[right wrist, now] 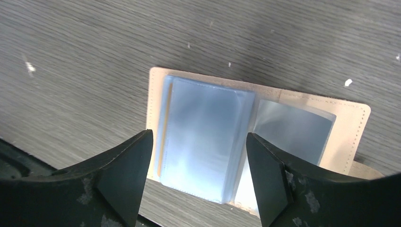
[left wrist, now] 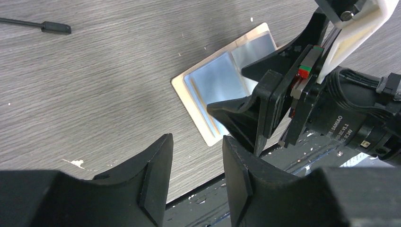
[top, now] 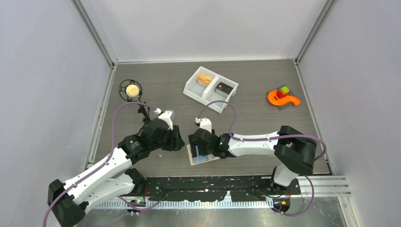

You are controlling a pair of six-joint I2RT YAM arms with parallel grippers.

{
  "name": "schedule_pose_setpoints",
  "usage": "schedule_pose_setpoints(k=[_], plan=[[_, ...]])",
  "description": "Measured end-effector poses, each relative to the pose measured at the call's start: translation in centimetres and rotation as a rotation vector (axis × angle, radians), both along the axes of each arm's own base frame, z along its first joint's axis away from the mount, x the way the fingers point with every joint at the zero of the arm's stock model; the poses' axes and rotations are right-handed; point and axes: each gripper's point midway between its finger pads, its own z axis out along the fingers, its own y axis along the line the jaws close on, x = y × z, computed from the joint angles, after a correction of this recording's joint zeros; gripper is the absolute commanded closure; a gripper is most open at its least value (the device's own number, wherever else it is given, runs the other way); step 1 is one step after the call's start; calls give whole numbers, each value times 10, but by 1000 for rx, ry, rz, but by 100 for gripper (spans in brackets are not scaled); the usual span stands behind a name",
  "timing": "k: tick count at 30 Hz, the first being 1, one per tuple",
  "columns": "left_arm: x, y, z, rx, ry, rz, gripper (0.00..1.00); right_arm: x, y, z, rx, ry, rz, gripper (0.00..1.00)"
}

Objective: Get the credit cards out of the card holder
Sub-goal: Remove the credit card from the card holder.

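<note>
Card holder (right wrist: 250, 142) open flat on wood-grain table (right wrist: 94, 47): beige stitched rim, glossy blue sleeves. Right hand (right wrist: 198, 139) released, spread over it; left hand (left wrist: 197, 138) released beside it, empty.

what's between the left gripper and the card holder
Only a strip of bare wood-grain table, shown in the left wrist view. The left gripper hangs just beside the card holder; the open right gripper hovers over it.

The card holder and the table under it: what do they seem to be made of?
The card holder looks like matte beige leather or imitation, judging by the stitched edge. Its inner sleeves seem glossy bluish plastic: they show soft glare. The table looks like matte grey wood-grain laminate, perhaps real wood.
</note>
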Motion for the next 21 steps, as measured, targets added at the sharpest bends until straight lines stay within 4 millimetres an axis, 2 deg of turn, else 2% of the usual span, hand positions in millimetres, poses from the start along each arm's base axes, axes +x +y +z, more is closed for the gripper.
schedule_pose_setpoints(k=[3,17,21], plan=[[-4,4,-6,3,3,1,54,-2,-7,-10,-54,9,-10,18],[-9,10,-3,-25,-34,7,53,3,-3,-12,-140,-11,-37,19],[-9,11,-2,-30,-38,7,53,4,-2,-12,-148,-15,-43,26]])
